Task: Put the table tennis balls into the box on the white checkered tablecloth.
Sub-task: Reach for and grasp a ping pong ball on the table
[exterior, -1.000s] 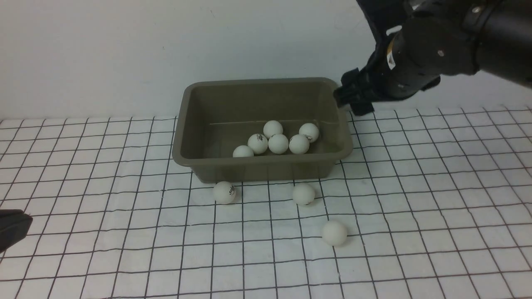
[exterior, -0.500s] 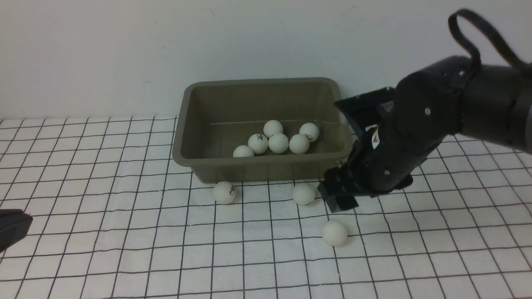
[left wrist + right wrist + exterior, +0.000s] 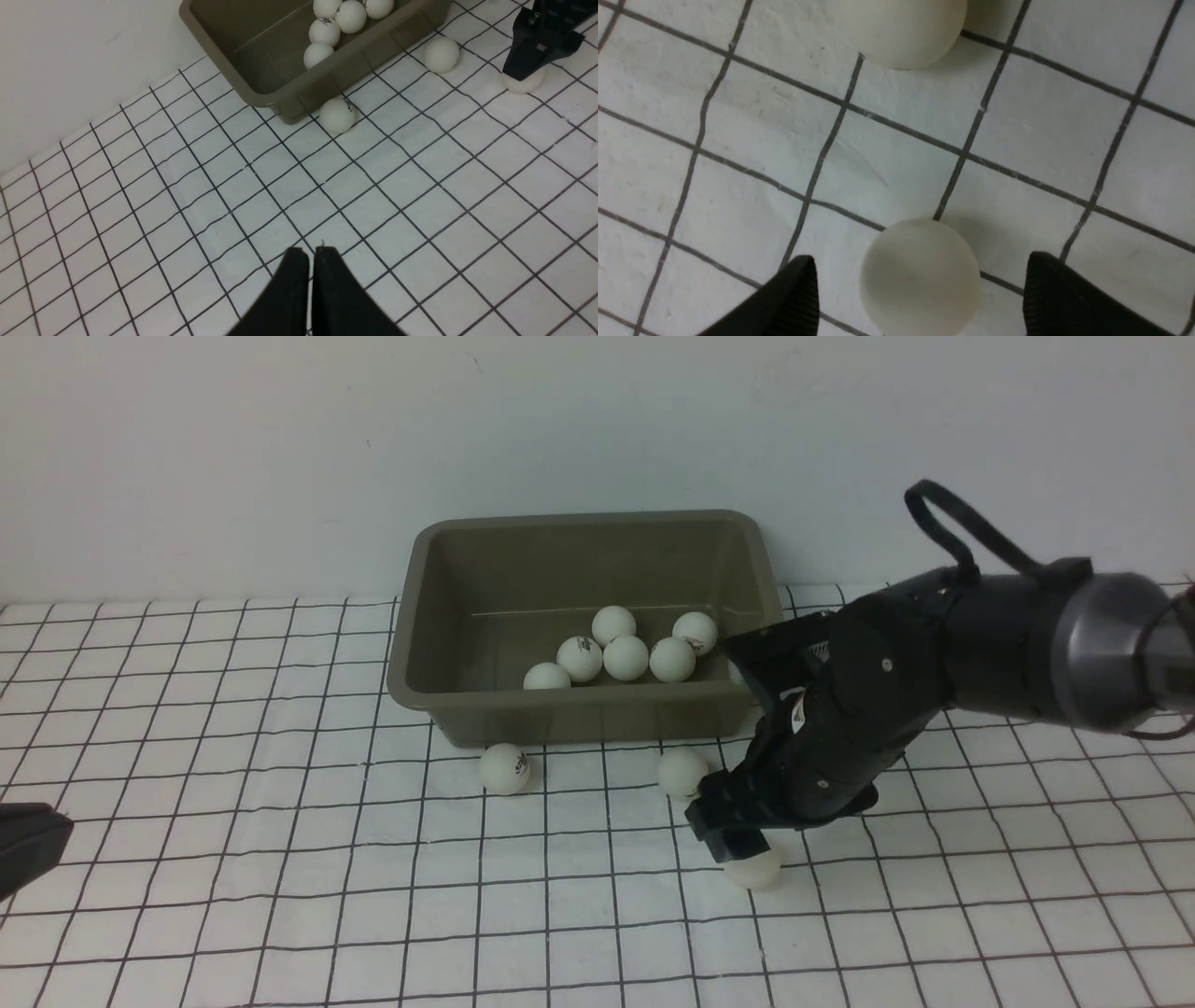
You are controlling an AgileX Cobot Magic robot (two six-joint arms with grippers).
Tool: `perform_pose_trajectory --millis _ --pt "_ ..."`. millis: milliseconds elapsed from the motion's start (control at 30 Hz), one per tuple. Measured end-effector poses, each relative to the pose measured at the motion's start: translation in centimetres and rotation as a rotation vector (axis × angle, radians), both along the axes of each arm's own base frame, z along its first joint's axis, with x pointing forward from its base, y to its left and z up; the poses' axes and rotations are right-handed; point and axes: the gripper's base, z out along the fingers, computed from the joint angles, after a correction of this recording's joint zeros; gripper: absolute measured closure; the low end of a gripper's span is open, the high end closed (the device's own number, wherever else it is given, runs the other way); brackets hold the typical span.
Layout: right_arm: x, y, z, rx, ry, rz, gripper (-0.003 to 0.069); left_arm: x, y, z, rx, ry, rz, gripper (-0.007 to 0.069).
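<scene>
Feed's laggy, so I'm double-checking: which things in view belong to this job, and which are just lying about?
Job: box; six balls inside it; three balls on the tablecloth; right gripper, open around the nearest ball.
Idle: left gripper, shut; wall behind.

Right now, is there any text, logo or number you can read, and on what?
Nothing is legible.
Print on the leftmost loose ball, before the box: blurred.
Print on the ball second from left inside: too small.
Print on the ball farthest right inside: too small.
Sticker on the right arm: blurred.
</scene>
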Motion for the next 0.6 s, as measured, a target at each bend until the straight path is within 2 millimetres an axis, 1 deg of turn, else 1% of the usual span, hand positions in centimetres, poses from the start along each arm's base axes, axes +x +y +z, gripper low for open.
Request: perform_pose_trajectory --millis 267,400,500,533,600 --pt "0.4 0.3 -1.6 -0.005 0.011 0.002 0.0131 0.0 0.0 0.0 0.0 0.0 0.0 0.0629" --pt "0.5 0.3 -2.6 -0.016 0.033 0.0 0.0155 0.0 0.0 0.0 0.0 0.0 0.0 0.0629" --pt "0.5 0.4 -3.1 -0.017 0.049 -0.005 0.0197 0.0 0.0 0.0 0.0 0.0 0.0 0.0629" --pt "0.5 0.4 -3.4 -0.018 0.057 -0.007 0.0252 0.0 0.0 0.0 0.0 0.0 0.0 0.0629" --pt "0.5 0.4 -3.4 -0.017 0.059 -0.004 0.0301 0.0 0.0 0.0 0.0 0.0 0.0 0.0629"
